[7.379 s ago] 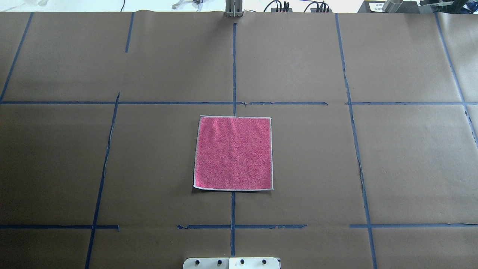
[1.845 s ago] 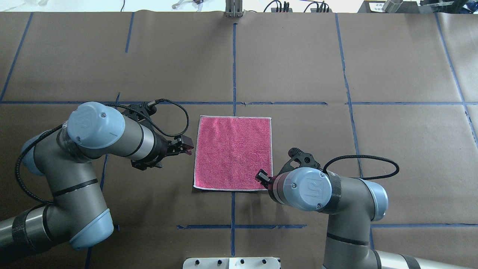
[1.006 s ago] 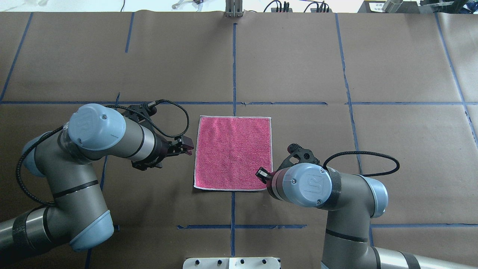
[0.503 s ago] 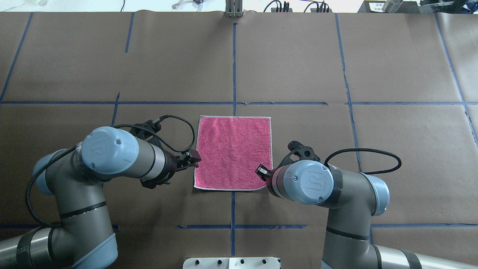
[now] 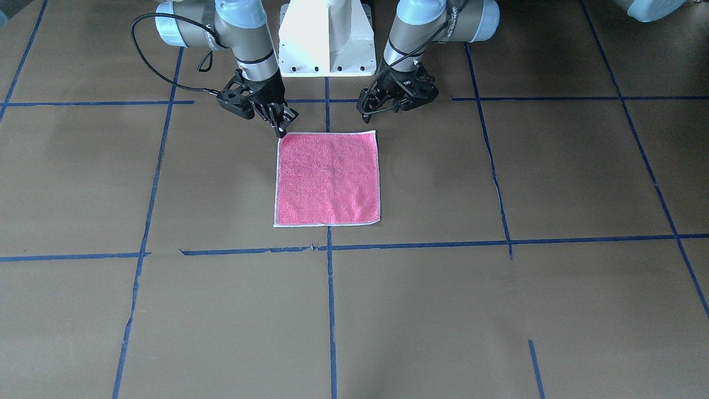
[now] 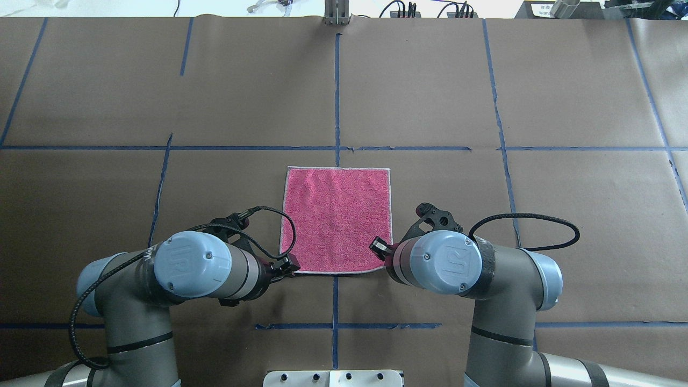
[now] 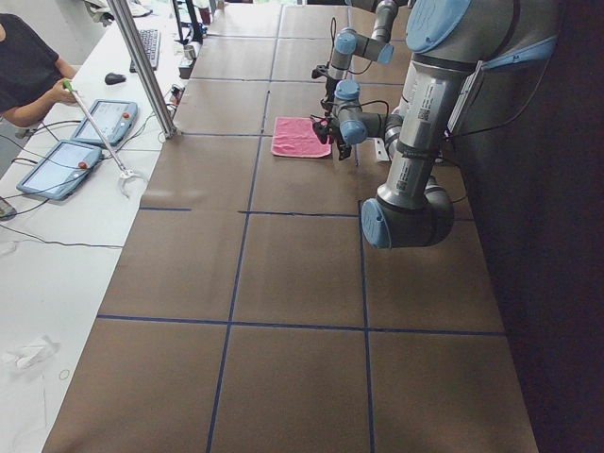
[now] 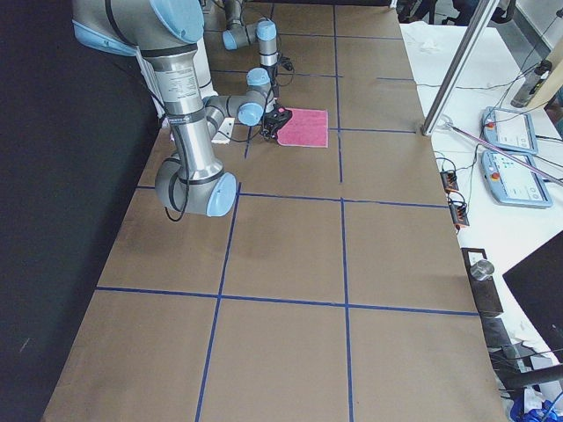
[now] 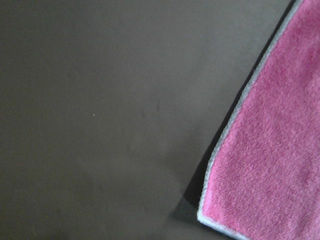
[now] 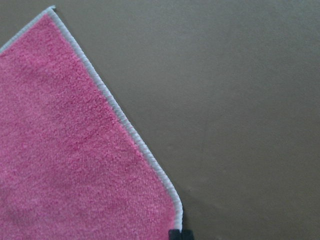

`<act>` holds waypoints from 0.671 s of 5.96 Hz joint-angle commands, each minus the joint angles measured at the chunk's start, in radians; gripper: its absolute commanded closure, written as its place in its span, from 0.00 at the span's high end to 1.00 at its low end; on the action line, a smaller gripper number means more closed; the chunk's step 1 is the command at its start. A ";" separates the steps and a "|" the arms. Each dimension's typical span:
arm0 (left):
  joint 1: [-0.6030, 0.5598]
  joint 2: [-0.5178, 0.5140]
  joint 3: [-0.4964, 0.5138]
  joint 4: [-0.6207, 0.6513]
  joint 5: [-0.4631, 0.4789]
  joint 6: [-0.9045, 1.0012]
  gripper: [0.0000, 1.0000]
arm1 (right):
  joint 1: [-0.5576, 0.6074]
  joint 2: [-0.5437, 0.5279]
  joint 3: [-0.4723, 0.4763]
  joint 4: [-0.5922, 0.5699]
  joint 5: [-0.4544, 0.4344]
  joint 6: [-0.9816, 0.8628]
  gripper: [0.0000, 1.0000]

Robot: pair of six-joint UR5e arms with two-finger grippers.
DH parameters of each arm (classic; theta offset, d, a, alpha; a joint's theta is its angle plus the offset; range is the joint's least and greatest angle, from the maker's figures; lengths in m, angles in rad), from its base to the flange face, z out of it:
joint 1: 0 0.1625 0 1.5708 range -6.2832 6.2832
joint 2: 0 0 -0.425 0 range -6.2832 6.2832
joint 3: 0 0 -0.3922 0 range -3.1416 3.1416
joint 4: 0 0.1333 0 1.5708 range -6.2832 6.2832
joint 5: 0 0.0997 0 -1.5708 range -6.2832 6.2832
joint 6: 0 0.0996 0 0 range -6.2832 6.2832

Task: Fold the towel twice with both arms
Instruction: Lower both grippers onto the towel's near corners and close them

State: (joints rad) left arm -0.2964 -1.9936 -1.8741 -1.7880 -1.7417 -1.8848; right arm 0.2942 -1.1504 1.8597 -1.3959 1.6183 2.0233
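The towel (image 6: pixel 336 220) lies flat and unfolded, pink face up, in the middle of the overhead view on the brown paper surface (image 6: pixel 430 80). It straddles the central vertical line of blue tape (image 6: pixel 337 97) and sits between 2 horizontal tape lines. Its white border shows on all 4 sides.

The left arm (image 6: pixel 193 264) comes in from the lower left of the overhead view. The left jaws sit low at the towel's lower-left corner, just beside the border. The left wrist view has that corner at the lower right of the frame, with a dark shadow along its edge and no fingers in sight. The left jaws stand nearly wide open, and they hold no cloth.

The right arm (image 6: pixel 446 263) comes in from the lower right. The right jaws are over the towel's right edge, near its lower-right corner. In the front-facing view they taper to a point that meets the towel's upper-left corner. The right wrist view shows a black fingertip (image 10: pixel 180 235) at the bottom edge of the frame, against the white border. I cannot tell whether the right jaws are pinching the cloth.

The white pedestal base (image 5: pixel 327 39) stands at top centre of the front-facing view, between the 2 arms. A person (image 7: pixel 24 66) in black is at the upper left of the exterior left view.
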 commanded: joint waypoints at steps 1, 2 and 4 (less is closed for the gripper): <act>0.005 -0.028 0.033 0.001 0.030 0.007 0.86 | 0.000 -0.002 0.001 0.000 0.000 0.000 0.01; 0.000 -0.027 0.035 0.001 0.062 0.010 0.85 | -0.001 -0.003 0.001 0.000 0.000 0.000 0.01; 0.000 -0.028 0.039 0.001 0.077 0.015 0.72 | 0.000 -0.003 0.001 0.000 0.000 0.000 0.01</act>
State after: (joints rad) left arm -0.2956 -2.0207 -1.8368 -1.7871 -1.6711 -1.8713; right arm 0.2941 -1.1534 1.8607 -1.3959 1.6184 2.0233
